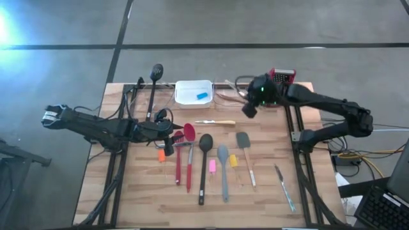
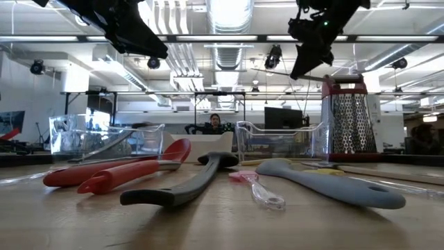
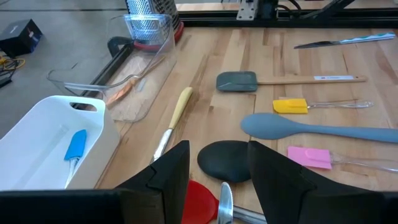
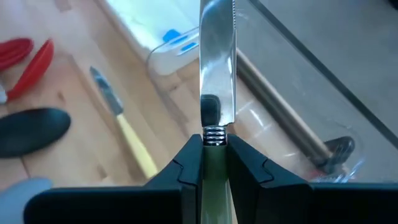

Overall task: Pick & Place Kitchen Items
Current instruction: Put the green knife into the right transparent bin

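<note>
My right gripper [image 4: 214, 146] hangs above the table's far right part [image 1: 248, 110], shut on a knife [image 4: 217, 68] with a pale green handle. My left gripper [image 3: 217, 177] stands open above the row of utensils at the left [image 1: 167, 132], with the red utensils' heads beneath its fingers, touching nothing. Flat on the table lie red utensils [image 1: 186, 135], a black spoon [image 1: 204, 144], a grey spoon [image 1: 222, 154], a dark grey spatula [image 1: 243, 139], two more knives [image 1: 215, 122] [image 1: 284, 185], and orange [image 1: 162, 154], pink [image 1: 212, 166] and yellow [image 1: 234, 161] blocks. My right gripper pinches the knife's pale handle [image 4: 214, 167] between its two fingers, just behind the ribbed collar [image 4: 214, 134]. The knife lies across the fingers, and its blade sticks out forward past the fingertips. It is lifted clear of the table, close to level.
A white tray [image 1: 185, 89] with a blue item [image 1: 202, 96] stands at the far middle, a clear container [image 3: 134, 74] beside it. The red-topped grater [image 1: 283, 75] stands at the far right. A black slotted spoon [image 1: 156, 71] lies at the far left.
</note>
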`<state>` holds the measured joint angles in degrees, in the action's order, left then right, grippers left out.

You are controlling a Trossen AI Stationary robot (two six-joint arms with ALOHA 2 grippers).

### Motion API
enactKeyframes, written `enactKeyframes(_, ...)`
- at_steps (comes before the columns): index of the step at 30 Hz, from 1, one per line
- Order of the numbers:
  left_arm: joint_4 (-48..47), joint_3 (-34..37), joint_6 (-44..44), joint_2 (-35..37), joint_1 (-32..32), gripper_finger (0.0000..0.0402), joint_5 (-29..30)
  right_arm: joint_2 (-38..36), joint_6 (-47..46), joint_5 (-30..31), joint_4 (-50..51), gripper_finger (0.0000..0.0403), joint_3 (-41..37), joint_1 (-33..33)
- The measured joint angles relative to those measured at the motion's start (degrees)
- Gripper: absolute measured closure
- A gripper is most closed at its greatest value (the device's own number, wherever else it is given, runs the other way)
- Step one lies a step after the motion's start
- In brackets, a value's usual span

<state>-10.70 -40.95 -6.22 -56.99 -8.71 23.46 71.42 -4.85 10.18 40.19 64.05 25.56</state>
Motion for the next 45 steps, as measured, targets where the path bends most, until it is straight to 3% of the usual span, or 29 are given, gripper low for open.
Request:
enactKeyframes(7,0.0,0.0,0.0,0.0,0.0,0.0234,0.0,7.9,7.3,-4.8,2.0,0.0364,6.3,7.6)
enactKeyframes(19,0.0,0.0,0.1,0.0,0.0,0.0234,0.0,25.6,16.8,-6.4,13.3,0.0364,18.2,12.6)
enactKeyframes(27,0.0,0.0,1.2,0.0,0.0,0.0234,0.0,31.7,20.9,-6.4,15.3,0.0364,18.9,14.2)
enactKeyframes(45,0.0,0.0,1.3,0.0,0.0,0.0234,0.0,39.9,23.4,-10.5,9.6,0.0364,18.9,17.7)
